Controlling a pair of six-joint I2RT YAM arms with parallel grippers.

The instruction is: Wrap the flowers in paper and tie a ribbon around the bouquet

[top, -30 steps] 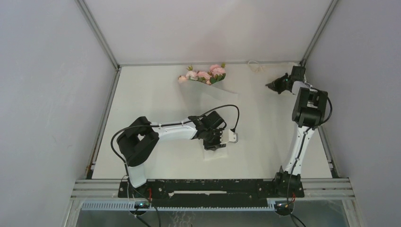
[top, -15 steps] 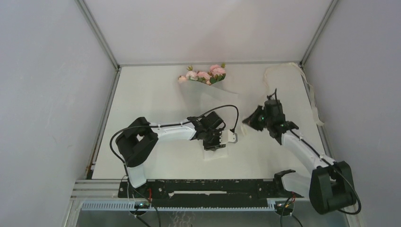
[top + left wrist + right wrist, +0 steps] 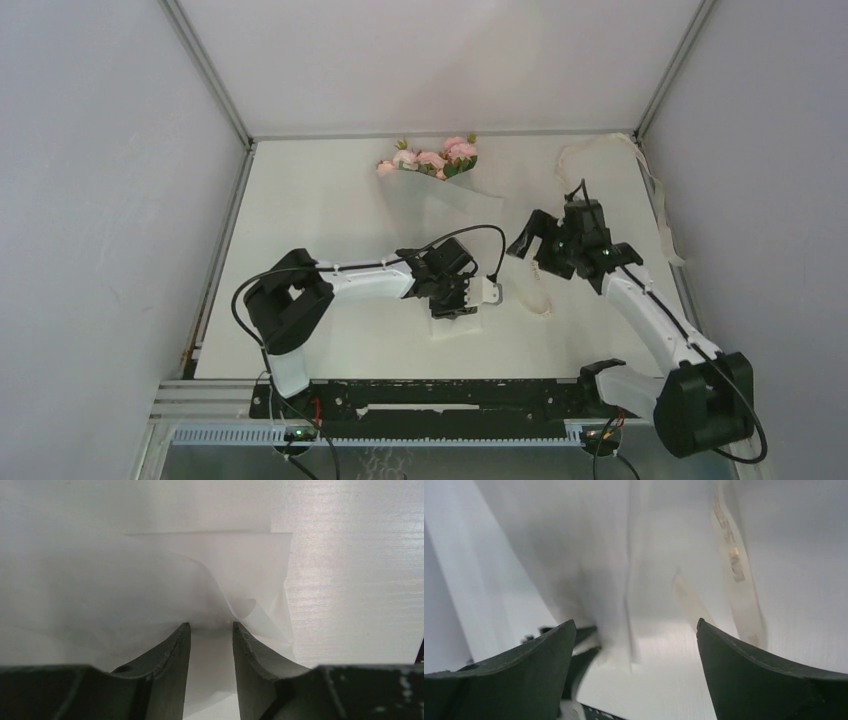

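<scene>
White table surface [image 3: 300, 250] carries all items and is enclosed by grey walls. On it the paper [image 3: 440, 215], thin and translucent, forms a long sheath that runs from the 12 o'clock edge toward table centre, widest at the far end and narrowing toward 6 o'clock. The ribbon [image 3: 736, 565], a limp cream strip with faint printing, loops at the 1 o'clock corner and trails along the 3 o'clock edge; a further length lies curled near table centre, just beside the narrow end of the sheath. The flowers [image 3: 435, 158], pale pink with green leaves, project from the wide end of the sheath at 12 o'clock. The left gripper [image 3: 462, 298] sits at the narrow end of the sheath; the left wrist view shows its fingers [image 3: 170, 665] part-closed and pinching a gathered fold of the paper between the tips. The right gripper [image 3: 530, 240] is at 3 o'clock of the left one, close to it, with fingers [image 3: 524, 675] spread fully apart and nothing between them; the ribbon lies beyond its tips.
</scene>
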